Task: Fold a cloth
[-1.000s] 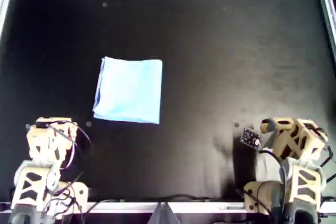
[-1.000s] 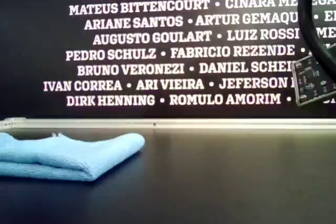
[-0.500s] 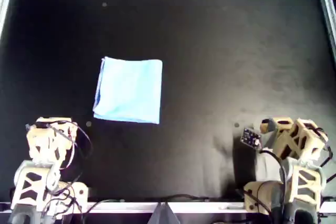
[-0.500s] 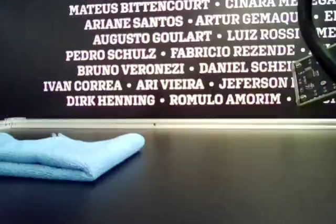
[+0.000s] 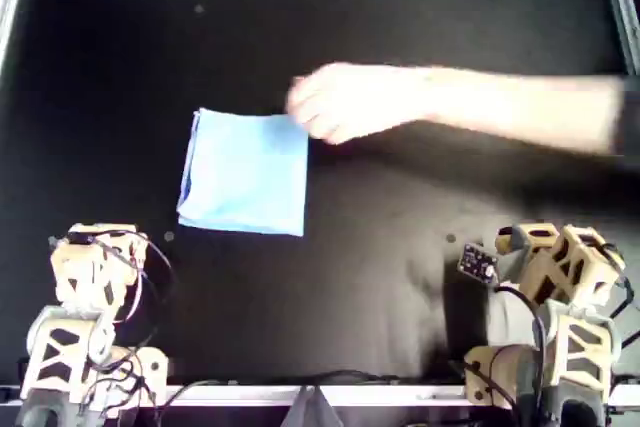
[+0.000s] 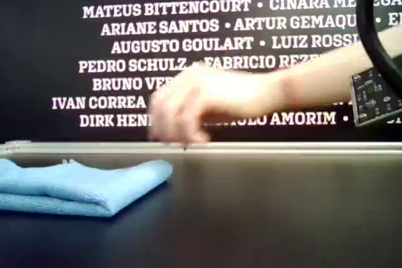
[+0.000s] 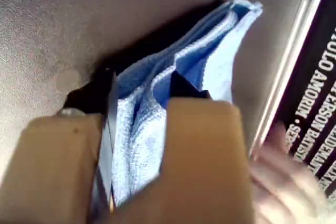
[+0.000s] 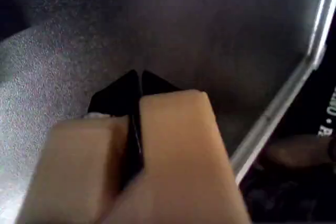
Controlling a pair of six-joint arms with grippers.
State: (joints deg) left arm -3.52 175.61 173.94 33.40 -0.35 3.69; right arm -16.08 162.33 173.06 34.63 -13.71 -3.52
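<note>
Resting apart from cloth [image 5: 245, 173], left gripper [image 7: 139, 95] parted, right gripper [image 8: 139, 85] closed

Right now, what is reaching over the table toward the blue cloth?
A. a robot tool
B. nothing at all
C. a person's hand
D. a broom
C. A blurred bare hand stretches in from the overhead view's right, its fingers at the far edge of the folded cloth, while both robot arms sit parked at the near edge of the table.
</note>
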